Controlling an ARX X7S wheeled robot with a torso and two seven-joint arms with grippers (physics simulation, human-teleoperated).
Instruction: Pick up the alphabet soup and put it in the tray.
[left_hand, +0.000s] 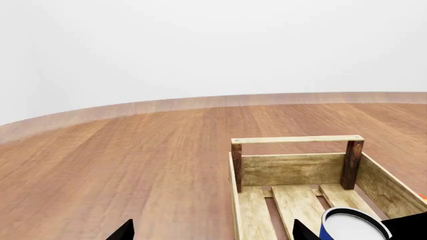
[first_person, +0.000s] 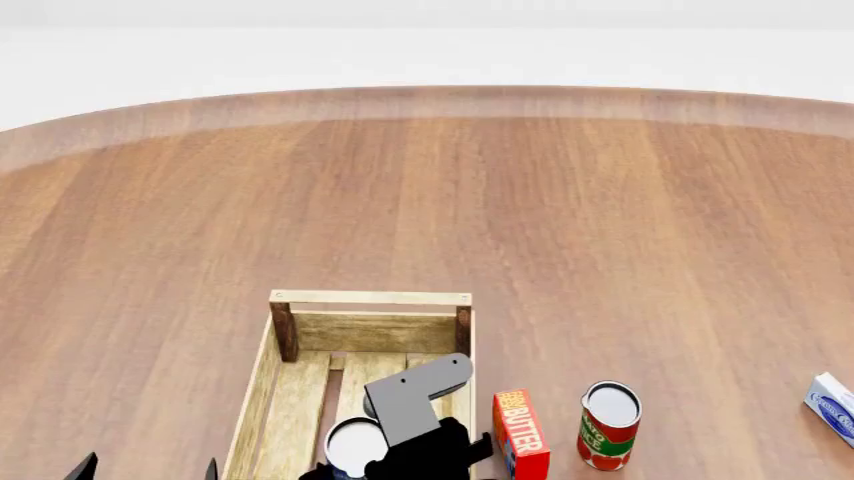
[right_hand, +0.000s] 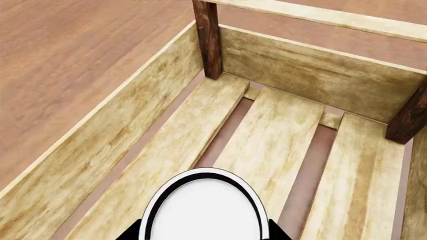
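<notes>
Two arms show in the head view. The right arm reaches in from the bottom edge over the near end of the tray (first_person: 371, 298), a grey link angled up and to the right above the dark wrist. Its right claw (right_hand: 203, 231) pinches the alphabet soup (right_hand: 203, 212): in the right wrist view the dark fingers (right_hand: 275, 233) sit against both sides of the can's white top. The soup can is upright inside the tray, over the slatted floor near the tray's near end, and whether it rests on the slats cannot be told. The left claw (left_hand: 210, 234) sits low at the head view's bottom left corner, outside the tray's left wall, with its two dark tips spread well apart and nothing between them.

Right of the tray stand an upright red butter box (first_person: 519, 434), just beside the tray's right wall, and then a red-and-green can (first_person: 609, 425), a little apart from the box. A white and blue packet (first_person: 833, 405) lies well to the right, cut by the picture's edge.

Four dark corner posts carry the tray's walls, with a thin rail across the far end. Ahead of the soup can the floor slats run free to the far wall. Beyond the tray the wooden desk (first_person: 601, 220) stretches wide and bare to its curved far rim.
</notes>
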